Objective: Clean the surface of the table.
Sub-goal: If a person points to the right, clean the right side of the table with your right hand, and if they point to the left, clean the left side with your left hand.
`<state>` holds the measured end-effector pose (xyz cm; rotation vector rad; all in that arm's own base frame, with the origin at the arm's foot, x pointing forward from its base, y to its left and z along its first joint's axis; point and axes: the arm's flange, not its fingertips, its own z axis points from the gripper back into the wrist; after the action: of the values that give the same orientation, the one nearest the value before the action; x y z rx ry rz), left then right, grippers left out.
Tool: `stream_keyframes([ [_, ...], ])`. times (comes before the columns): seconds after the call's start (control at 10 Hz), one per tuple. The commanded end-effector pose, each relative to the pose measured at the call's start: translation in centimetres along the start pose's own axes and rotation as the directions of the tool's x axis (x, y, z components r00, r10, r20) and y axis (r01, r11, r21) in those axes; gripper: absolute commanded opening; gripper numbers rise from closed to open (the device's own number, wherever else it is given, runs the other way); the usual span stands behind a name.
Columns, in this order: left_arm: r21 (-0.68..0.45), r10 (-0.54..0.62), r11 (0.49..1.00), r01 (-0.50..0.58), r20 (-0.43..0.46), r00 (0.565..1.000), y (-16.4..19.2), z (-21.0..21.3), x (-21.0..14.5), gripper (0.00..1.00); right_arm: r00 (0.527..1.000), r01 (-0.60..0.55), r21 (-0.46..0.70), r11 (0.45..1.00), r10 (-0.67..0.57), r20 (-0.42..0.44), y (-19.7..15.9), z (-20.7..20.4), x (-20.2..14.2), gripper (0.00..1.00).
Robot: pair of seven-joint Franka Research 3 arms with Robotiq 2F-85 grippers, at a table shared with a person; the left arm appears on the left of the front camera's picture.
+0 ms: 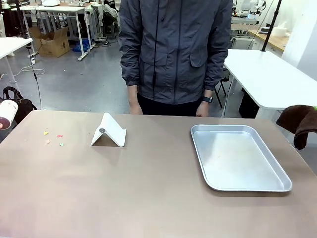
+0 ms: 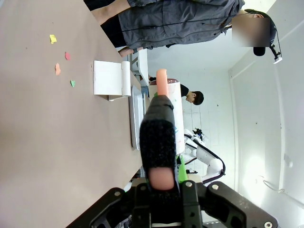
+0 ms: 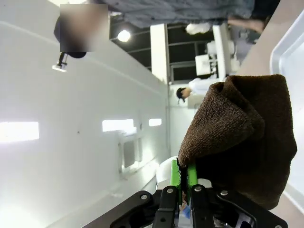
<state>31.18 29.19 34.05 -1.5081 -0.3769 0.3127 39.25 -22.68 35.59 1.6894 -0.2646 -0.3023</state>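
Note:
The tan-brown table (image 1: 148, 198) carries a few small coloured scraps (image 1: 53, 139) at its left side, also seen as scraps (image 2: 59, 57) in the left wrist view. My left gripper (image 2: 164, 183) is shut on a black-wrapped handle (image 2: 157, 142) with a salmon-pink tip and a white roller (image 2: 172, 95); that roller (image 1: 6, 115) pokes in at the front view's left edge, beside the table. My right gripper (image 3: 183, 179) is shut on a dark brown cloth (image 3: 247, 137), which hangs as a cloth (image 1: 299, 123) off the table's right edge.
A silver tray (image 1: 277, 186) lies on the right half of the table. A white folded stand (image 1: 109, 133) sits left of centre, near the scraps. A person in a grey jacket (image 1: 176, 49) stands at the far edge, hands down.

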Motion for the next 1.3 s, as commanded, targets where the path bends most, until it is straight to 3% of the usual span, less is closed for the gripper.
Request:
stream_keyframes([
  [0.0,0.001,-0.015,1.000,0.015,-0.011,1.000,-0.16,0.04,-0.34,0.00,0.996,-0.073,-0.104,0.992,0.079,0.047,-0.61,-0.85,-0.50,0.06],
  [0.1,0.001,-0.015,1.000,0.015,-0.011,1.000,-0.16,0.04,-0.34,0.00,1.000,0.000,0.000,1.000,0.000,0.000,0.00,0.00,0.00,0.06],
  [1.2,0.001,-0.015,1.000,0.015,-0.011,1.000,-0.16,0.04,-0.34,0.00,1.000,0.000,0.000,1.000,0.000,0.000,0.00,0.00,0.00,0.06],
])
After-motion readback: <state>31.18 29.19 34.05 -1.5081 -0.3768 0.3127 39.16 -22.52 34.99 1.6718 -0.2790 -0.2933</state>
